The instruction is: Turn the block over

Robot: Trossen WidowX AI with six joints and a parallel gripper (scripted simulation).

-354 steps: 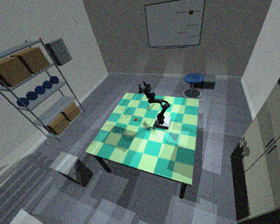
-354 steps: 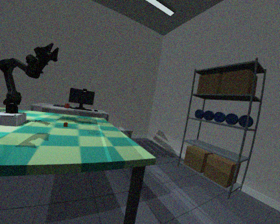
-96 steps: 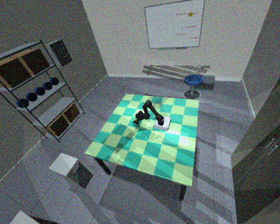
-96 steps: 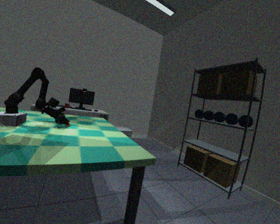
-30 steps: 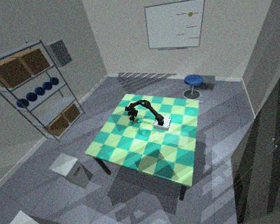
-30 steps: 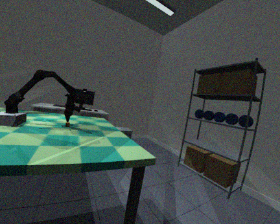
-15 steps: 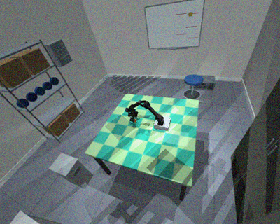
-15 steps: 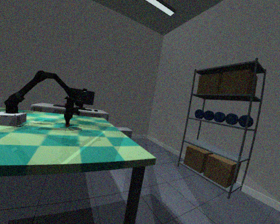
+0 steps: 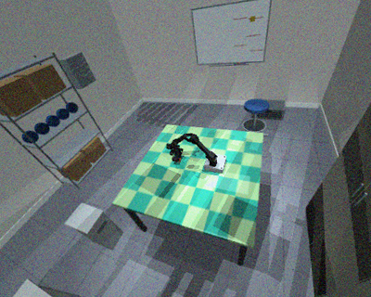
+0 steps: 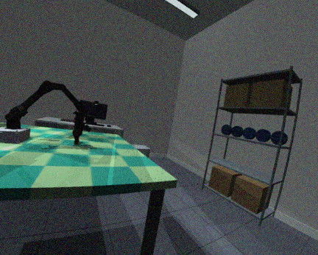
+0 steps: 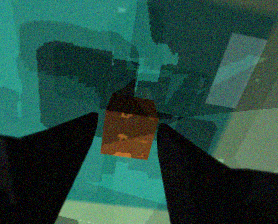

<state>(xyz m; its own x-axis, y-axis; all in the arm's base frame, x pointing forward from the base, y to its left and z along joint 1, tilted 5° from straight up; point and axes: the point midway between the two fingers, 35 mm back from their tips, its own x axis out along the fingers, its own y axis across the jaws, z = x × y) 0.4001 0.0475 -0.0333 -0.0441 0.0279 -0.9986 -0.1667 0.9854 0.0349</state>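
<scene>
While the grasp for the turn is in hand, the claw point(image 9: 176, 158) point(image 10: 76, 142) point(image 11: 128, 124) stands part-closed; whether it grips yet, I cannot tell. The next move probably calls for a firm pinch, then lift and roll. The block point(image 11: 127, 136) sits between the fingertips, low over the table point(image 9: 190, 212) point(image 10: 62, 176).

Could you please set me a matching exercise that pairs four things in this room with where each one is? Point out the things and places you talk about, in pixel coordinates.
1. orange block point(image 11: 129, 134)
2. blue stool point(image 9: 256, 106)
3. whiteboard point(image 9: 232, 33)
4. white robot base point(image 9: 215, 168) point(image 10: 15, 136)

A. mounted on the wall
B. between the jaws
C. on the checkered table
D. on the floor beyond the table

Pairs: 1-B, 2-D, 3-A, 4-C
</scene>
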